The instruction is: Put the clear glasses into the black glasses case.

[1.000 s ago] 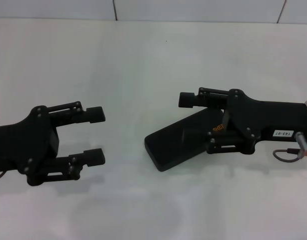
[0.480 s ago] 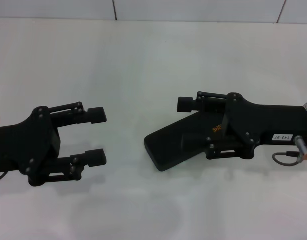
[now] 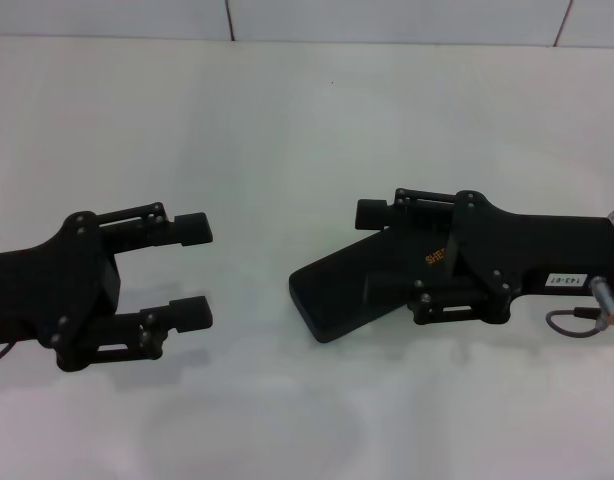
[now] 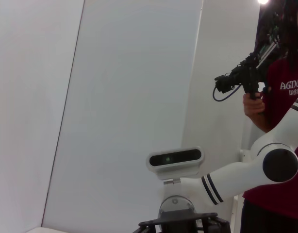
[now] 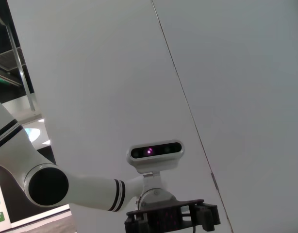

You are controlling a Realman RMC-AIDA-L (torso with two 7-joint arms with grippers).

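Observation:
The black glasses case (image 3: pixel 332 297) lies shut and flat on the white table, right of the middle, turned at an angle, with orange lettering showing beside the right arm. My right gripper (image 3: pixel 367 250) reaches in from the right, high over the case's far half. Its far finger runs above the case's far edge and its near finger shows dark against the lid; the jaws stand apart. At the left my left gripper (image 3: pixel 202 270) is open over bare table with nothing between its fingers. The clear glasses do not show in any view.
The white table (image 3: pixel 287 130) stretches back to a tiled wall. Both wrist views look up at a pale wall and the other arm's wrist camera (image 4: pixel 174 158). A person holding a camera rig (image 4: pixel 246 75) stands behind the robot.
My right gripper has shifted slightly toward the near side, so its far finger now is above the case's far edge. The case and the left gripper have stayed in place.

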